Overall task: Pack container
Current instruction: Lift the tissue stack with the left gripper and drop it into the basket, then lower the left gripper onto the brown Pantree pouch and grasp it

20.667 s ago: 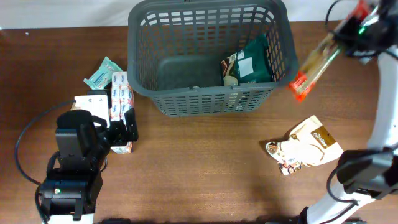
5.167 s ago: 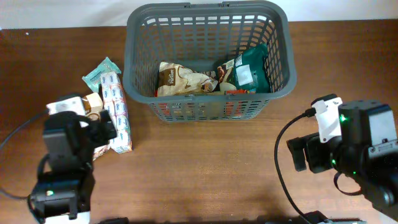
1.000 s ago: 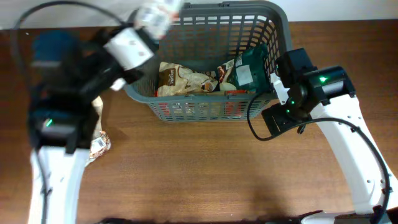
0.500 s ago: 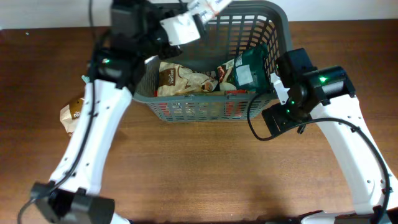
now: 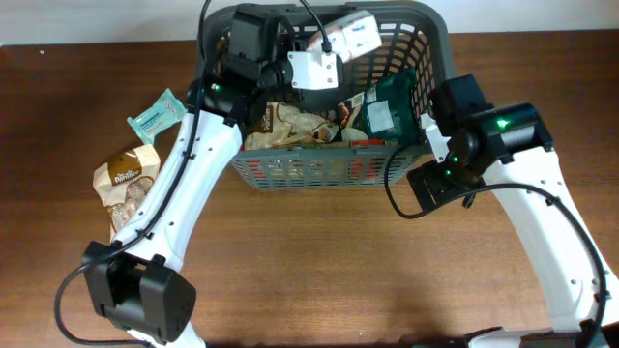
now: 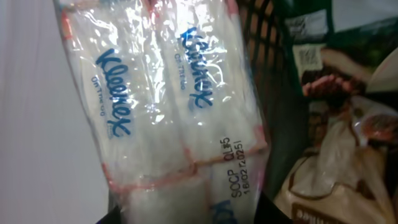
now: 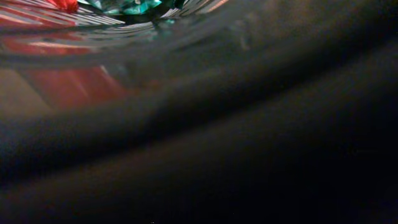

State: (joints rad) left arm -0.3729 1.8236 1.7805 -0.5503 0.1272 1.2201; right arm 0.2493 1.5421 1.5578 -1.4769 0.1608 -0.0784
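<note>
The container (image 5: 219,106) is a dark grey slotted basket at the back of the table. Inside lie a brown-and-white packet (image 5: 290,126), a green packet (image 5: 392,104) and something red (image 5: 368,145). My left gripper (image 5: 331,48) hangs over the basket's back half, shut on a clear pack of Kleenex tissues (image 5: 353,31). The left wrist view is filled by that pack (image 6: 174,112), with the gripper (image 6: 193,213) clamped on its lower end. My right gripper (image 5: 426,145) stands open against the basket's right front corner. The right wrist view shows mostly the dark basket wall (image 7: 205,81), very close.
A teal packet (image 5: 155,114) and a brown snack bag (image 5: 121,179) lie on the wooden table left of the basket. The right arm (image 5: 542,222) runs along the right side to the front edge. The left arm (image 5: 184,184) crosses the left part of the table.
My left arm has swung from the basket's left side to above it, carrying the tissue pack rightward over the opening. The right arm has moved to the basket and opened its gripper.
</note>
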